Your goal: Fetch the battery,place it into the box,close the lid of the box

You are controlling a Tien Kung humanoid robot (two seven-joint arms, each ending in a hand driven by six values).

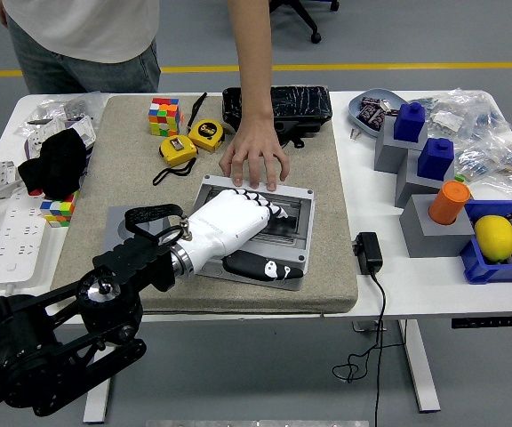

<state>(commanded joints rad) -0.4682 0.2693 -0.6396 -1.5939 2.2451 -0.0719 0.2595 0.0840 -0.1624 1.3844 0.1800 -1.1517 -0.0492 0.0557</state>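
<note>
Your left hand [229, 227] lies palm-down across the grey box [296, 200], white fingers [269, 210] loosely curved over its middle and far part, thumb [265, 266] stretched out along the near edge. The grasp is not closed on anything you can make out; whether the fingertips press the lid or only rest there cannot be told. Your right hand is out of frame. The battery does not show as a separate item: the dark band inside the box just past the fingertips may be it, or may be an inner panel or shadow, so treat its position as unconfirmed. A person at the far side has one hand [254, 160] flat on the box's far edge, apparently steadying it. The box sits on the mat [132, 169], long axis running left to right, tilted slightly clockwise, directly under and ahead of the left hand. Judgement: the task is at or near the lid-closing stage. The relation that matters is that the box's long side lies roughly along your forearm, so any downward press should land along the lid's middle, not on the near lip. Risk: the box skidding towards the person's hand.
</note>
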